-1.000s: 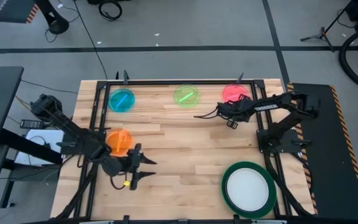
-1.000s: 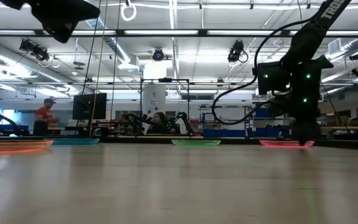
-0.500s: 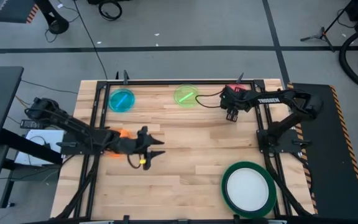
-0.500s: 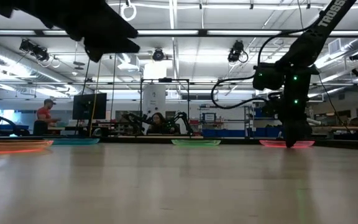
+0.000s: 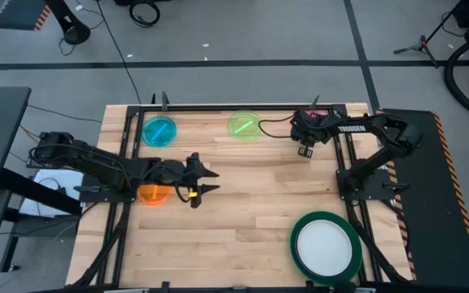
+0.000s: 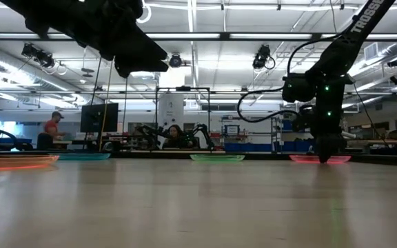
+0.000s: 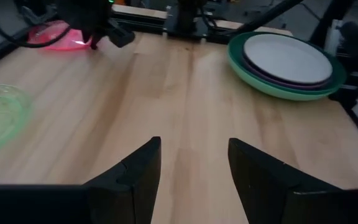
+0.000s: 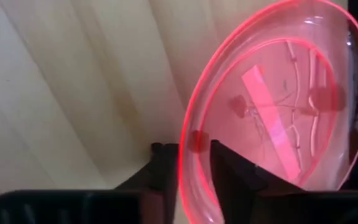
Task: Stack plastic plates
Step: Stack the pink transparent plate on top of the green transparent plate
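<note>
The table (image 5: 243,187) is made of pale wooden planks with a visible grain, framed by dark rails. Three small translucent round plates lie along its far edge: a blue plate (image 5: 159,130), a green plate (image 5: 244,125) and a pink plate (image 8: 278,106), the last mostly hidden under the right arm in the high view. In the right wrist view the pink plate's thin glowing rim is seen passing between the fingers of the right gripper (image 8: 188,163), which are closing on it; part of the plate is cut off there. Near the front right corner a stack (image 5: 325,244) is seen: a white plate (image 7: 286,56) on a purple one, on a green one. The orange plate (image 5: 155,194) is partly covered by the left arm. The left gripper (image 7: 191,163) hovers over bare wood mid-table, its dark wedge-shaped fingers spread and empty.
</note>
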Tool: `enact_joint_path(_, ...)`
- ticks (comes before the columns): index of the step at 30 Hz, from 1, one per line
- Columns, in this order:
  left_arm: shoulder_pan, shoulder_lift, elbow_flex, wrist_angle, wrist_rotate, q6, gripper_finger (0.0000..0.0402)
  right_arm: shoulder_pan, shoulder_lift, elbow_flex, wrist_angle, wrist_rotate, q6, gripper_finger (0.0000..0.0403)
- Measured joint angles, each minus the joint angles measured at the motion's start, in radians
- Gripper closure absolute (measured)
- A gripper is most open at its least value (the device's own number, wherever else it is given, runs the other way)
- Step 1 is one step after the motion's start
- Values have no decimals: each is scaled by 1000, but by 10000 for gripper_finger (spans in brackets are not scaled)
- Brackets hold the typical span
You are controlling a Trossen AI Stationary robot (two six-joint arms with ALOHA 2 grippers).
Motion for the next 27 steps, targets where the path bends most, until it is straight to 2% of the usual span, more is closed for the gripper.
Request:
enact_joint_path(4, -10, 0, 0, 0, 75, -28, 210, 7, 0, 0, -60, 7, 21, 376)
enact_joint_path(6, -27, 0, 0, 0, 100, -48, 210, 20, -1, 1, -107, 18, 53, 393)
enact_joint_path(13, -139, 0, 0, -4, 122, -19, 210, 191, -27, 4, -285, 72, 142, 396)
enact_joint_path(18, -173, -1, 0, -16, 121, 30, 210, 343, -64, 74, -326, 84, 175, 396)
enact_joint_path(23, -159, -1, 0, -16, 118, 80, 210, 477, -60, 206, -285, 112, 59, 396)
enact_joint_path(27, -131, -2, 0, -14, 115, 84, 210, 510, -60, 293, -132, 110, -115, 396)
